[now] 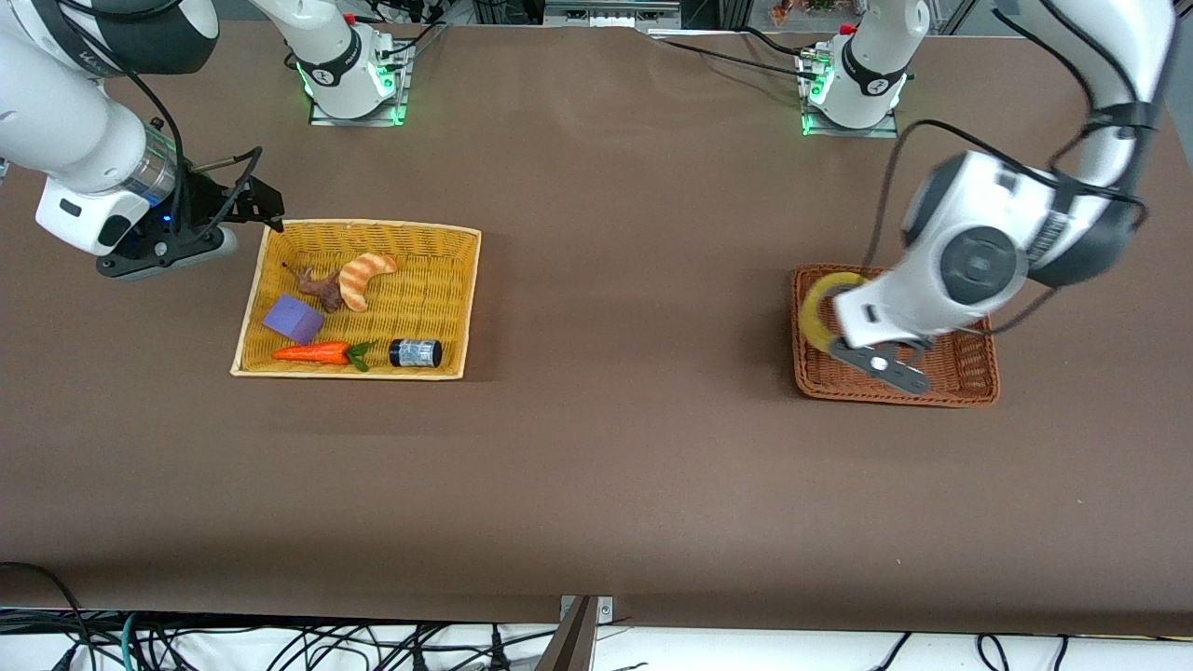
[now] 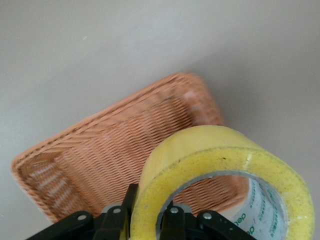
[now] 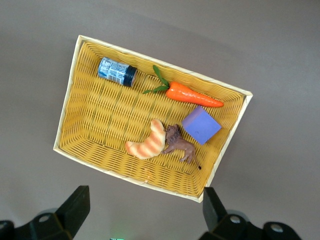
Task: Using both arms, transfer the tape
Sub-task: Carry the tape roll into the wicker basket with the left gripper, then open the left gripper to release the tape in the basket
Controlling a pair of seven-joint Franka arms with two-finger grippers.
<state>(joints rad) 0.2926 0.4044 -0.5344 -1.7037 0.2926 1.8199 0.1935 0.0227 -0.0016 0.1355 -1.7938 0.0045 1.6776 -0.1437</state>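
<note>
tape [image 2: 220, 165] over brown basket [image 2: 110, 155]

the tape [image 2: 220, 165] carries green "deli" lettering on its inner core; the jar [image 3: 116, 71] label is unreadable

Tape [image 2: 225, 165]: translucent yellow roll, pale printed core. Held roughly flat, hole showing, lifted over the brown basket [image 1: 960, 373] at the left arm's end of the worktop. Left claw [image 2: 150, 220] pinches its wall, one finger inside the ring, one outside. From the front, only a yellow arc [image 1: 820, 298] shows past the wrist.
</note>
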